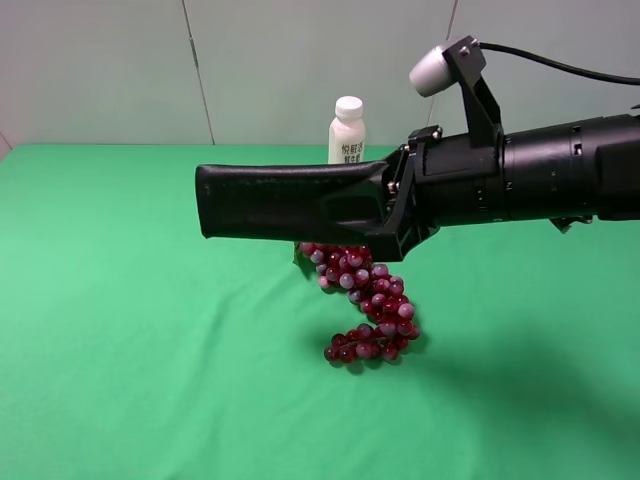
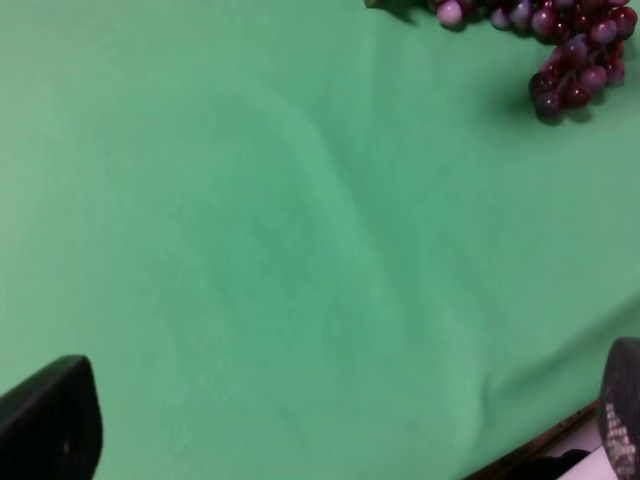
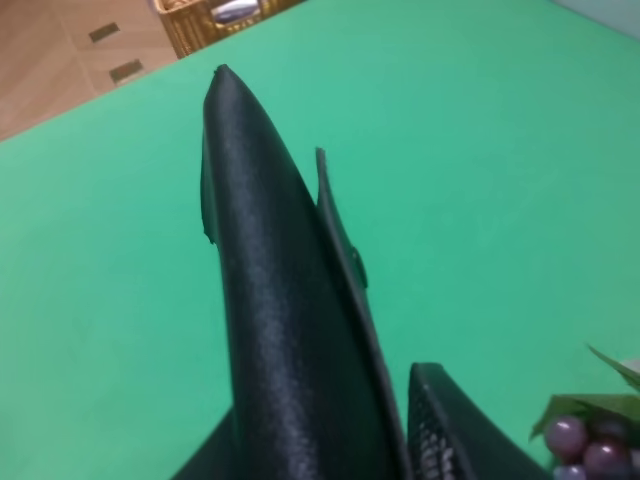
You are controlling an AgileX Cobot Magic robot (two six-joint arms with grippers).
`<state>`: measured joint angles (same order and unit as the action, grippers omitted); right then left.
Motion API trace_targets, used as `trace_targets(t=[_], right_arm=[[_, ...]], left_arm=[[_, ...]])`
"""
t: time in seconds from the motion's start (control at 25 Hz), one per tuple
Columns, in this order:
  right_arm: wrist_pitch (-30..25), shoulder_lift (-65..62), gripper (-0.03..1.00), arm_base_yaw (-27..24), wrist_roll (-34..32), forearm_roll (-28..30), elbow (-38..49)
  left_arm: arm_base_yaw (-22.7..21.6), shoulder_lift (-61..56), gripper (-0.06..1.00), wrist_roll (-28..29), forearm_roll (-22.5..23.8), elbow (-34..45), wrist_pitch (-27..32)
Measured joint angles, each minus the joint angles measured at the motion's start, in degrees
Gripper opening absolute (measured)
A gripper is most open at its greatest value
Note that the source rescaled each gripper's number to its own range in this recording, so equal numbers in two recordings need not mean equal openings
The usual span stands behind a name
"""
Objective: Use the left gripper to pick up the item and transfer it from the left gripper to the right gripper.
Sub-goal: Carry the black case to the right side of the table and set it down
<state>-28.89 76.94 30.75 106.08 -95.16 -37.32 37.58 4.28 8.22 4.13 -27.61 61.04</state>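
The item, a long flat black soft case, is held level in the air above the green cloth, pointing left. My right gripper is shut on its right end; the ribbed black arm reaches in from the right. In the right wrist view the case stretches away from the gripper's fingers. My left gripper does not show in the exterior high view. In the left wrist view its fingertips stand wide apart with only cloth between them, so it is open and empty.
A bunch of red-purple grapes lies on the green cloth below the case and shows in the left wrist view. A white bottle stands at the back. A basket sits beyond the table edge.
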Motion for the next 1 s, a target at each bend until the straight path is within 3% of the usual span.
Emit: trace_targets(t=[0.2,0.48,0.72,1.0], right_arm=[[1.71,0.0,0.01,0.0,-2.13,0.0,0.0],[4.63,0.0,0.0,0.0,-3.91,0.0,0.0],[11.41,-0.95,0.0,0.0,-5.39,-0.05,0.0],[20.72,-5.25,0.0,0.0,-6.22,-0.11,0.0]], left_arm=[[-6.38,0.0,1.0,0.0,0.0,0.0,0.0],[-23.81,0.0,1.0,0.0,0.0,0.0,0.0],[-37.38,-1.5,1.0,0.0,0.0,0.0,0.0],[-45.08,-4.69,1.0,0.0,0.47,0.0,0.03]])
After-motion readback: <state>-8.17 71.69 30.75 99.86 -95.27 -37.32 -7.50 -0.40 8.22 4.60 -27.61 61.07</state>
